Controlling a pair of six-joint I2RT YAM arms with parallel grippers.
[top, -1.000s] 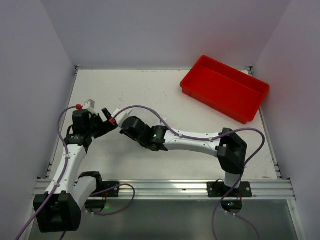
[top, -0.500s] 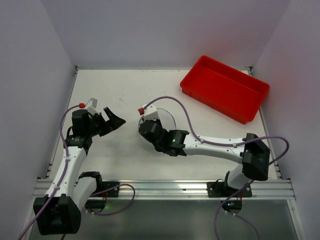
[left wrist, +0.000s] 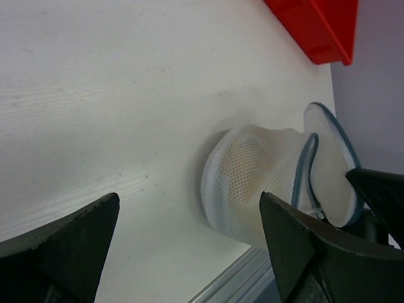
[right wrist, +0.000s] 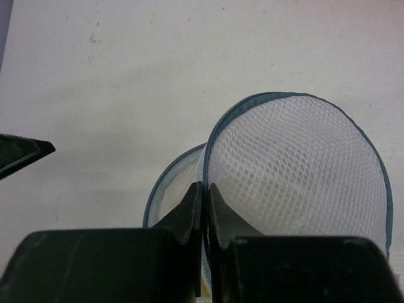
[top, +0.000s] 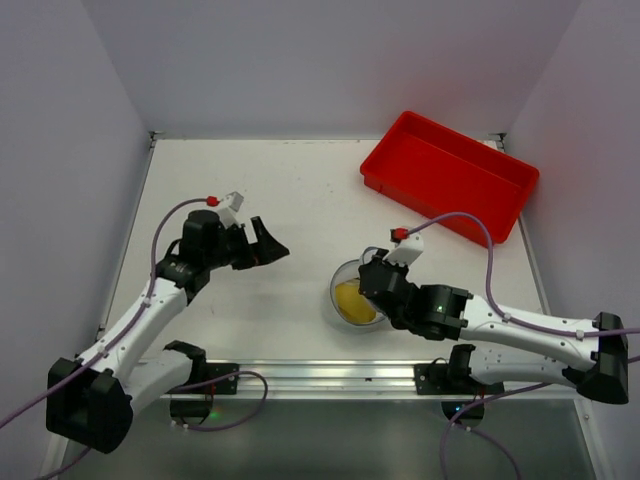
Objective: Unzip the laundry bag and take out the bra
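Observation:
The laundry bag (top: 352, 297) lies near the table's front edge, a round white mesh case with a blue rim zipper, its two halves parted. Something yellow shows inside it (top: 352, 300); I cannot make out its shape. My right gripper (right wrist: 204, 189) is shut on the bag's rim (right wrist: 218, 136), with the upper mesh half (right wrist: 297, 164) standing up to its right. My left gripper (top: 268, 243) is open and empty, well left of the bag. In the left wrist view the bag (left wrist: 259, 183) sits beyond the right-hand finger's tip, farther off.
A red plastic tray (top: 450, 175) stands at the back right; its corner shows in the left wrist view (left wrist: 319, 25). The aluminium rail (top: 330, 375) runs along the near edge just below the bag.
My right arm has drawn the bag a little to the right and towards the front, and the bag now stands parted. My left gripper has swung right, open.

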